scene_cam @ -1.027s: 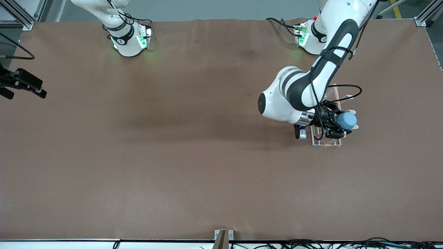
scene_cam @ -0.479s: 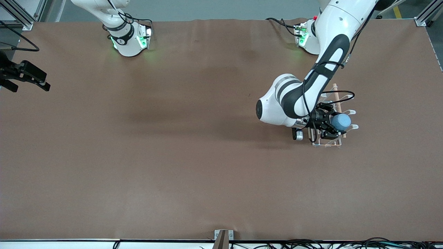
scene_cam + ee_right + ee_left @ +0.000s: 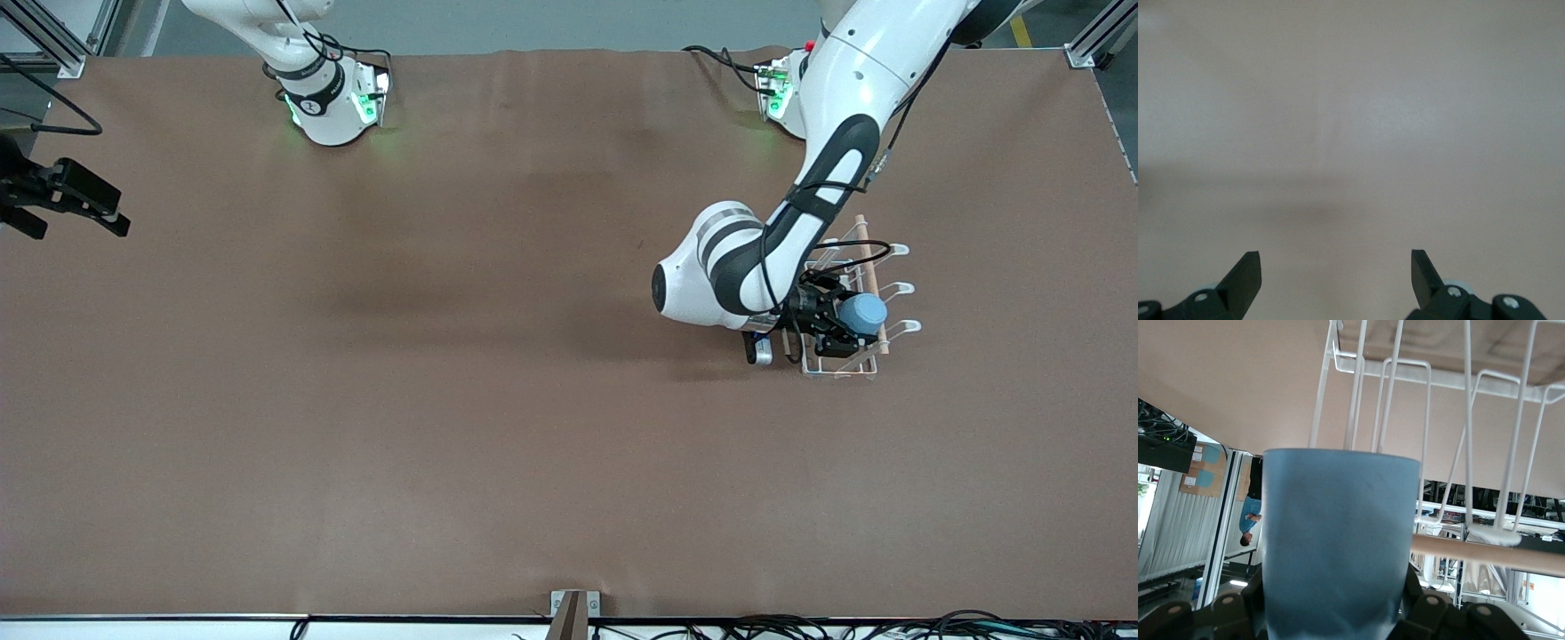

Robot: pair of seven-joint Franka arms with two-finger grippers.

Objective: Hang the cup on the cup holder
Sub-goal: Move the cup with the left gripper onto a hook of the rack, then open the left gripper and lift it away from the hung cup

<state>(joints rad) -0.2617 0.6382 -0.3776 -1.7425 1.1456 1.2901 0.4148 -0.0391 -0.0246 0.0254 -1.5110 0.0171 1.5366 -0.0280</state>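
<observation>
The light blue cup (image 3: 862, 313) lies sideways between the fingers of my left gripper (image 3: 841, 325), which is shut on it over the white wire cup holder (image 3: 840, 366). The holder stands toward the left arm's end of the table. In the left wrist view the cup (image 3: 1338, 547) fills the middle, with the left gripper (image 3: 1337, 613) clamped on its sides. The holder's wire prongs (image 3: 1468, 453) and wooden dowel (image 3: 1485, 555) sit close around the cup. Whether a prong is inside the cup is hidden. My right gripper (image 3: 89, 209) waits open over the table's edge at the right arm's end, and the right gripper (image 3: 1336, 273) has nothing between its fingers.
The brown table (image 3: 444, 400) stretches wide around the holder. A metal bracket (image 3: 569, 609) and cables (image 3: 800, 627) line the edge nearest the front camera. The two arm bases (image 3: 333, 107) stand along the edge farthest from it.
My left arm has drawn the cup toward the right arm's end and down close to the holder's prongs. The right gripper shifted slightly at the table's edge.
</observation>
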